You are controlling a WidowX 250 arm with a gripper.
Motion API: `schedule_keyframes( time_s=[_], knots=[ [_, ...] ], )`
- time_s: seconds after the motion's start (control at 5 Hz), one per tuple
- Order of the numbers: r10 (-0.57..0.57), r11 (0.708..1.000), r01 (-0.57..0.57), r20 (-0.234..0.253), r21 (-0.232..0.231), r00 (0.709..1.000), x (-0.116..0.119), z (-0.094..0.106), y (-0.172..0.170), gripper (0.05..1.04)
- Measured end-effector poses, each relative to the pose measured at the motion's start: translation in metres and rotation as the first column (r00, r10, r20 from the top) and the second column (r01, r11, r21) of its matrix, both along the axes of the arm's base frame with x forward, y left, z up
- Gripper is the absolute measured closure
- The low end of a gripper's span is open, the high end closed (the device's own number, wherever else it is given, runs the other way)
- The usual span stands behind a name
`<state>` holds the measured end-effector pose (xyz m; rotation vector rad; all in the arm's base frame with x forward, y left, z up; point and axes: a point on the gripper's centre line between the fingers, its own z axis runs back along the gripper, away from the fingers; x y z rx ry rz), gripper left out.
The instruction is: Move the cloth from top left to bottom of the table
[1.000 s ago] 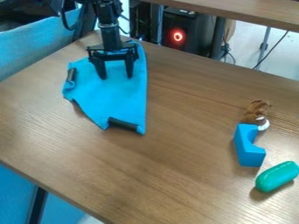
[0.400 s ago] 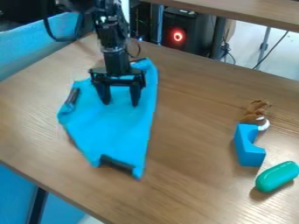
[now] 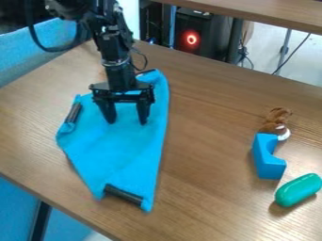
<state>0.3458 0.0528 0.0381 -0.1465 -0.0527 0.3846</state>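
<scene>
The black gripper (image 3: 127, 120) hangs over the upper middle of the blue cloth (image 3: 119, 150), its two fingers apart and their tips down at the cloth. Spread over the left part of the wooden table (image 3: 207, 188), the cloth runs from the upper left toward the front edge. Dark patches show at its left side and its lower end, where the edge is folded. Whether the tips press on the cloth I cannot tell.
On the right side are a brown toy figure (image 3: 275, 120), a blue notched block (image 3: 267, 156) and a green rounded object (image 3: 298, 190). A wooden shelf or tabletop (image 3: 264, 13) crosses the top right.
The gripper has come down the view toward the front edge, and the cloth has slid the same way with it. The objects on the right have stayed put.
</scene>
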Motion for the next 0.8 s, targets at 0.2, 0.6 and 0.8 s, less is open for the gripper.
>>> schedule_keyframes(
  time_s=[0.2, 0.6, 0.8],
  knots=[
    [0.068, 0.998, -0.068, 0.028, -0.016, 0.997, 0.007, 0.004, 0.002, 0.083],
    [0.374, 0.922, -0.367, 0.035, -0.121, 0.927, 0.021, 0.021, 0.030, 0.083],
    [0.404, 0.905, -0.395, 0.028, -0.158, 0.915, 0.023, 0.029, 0.036, 0.083]
  ],
)
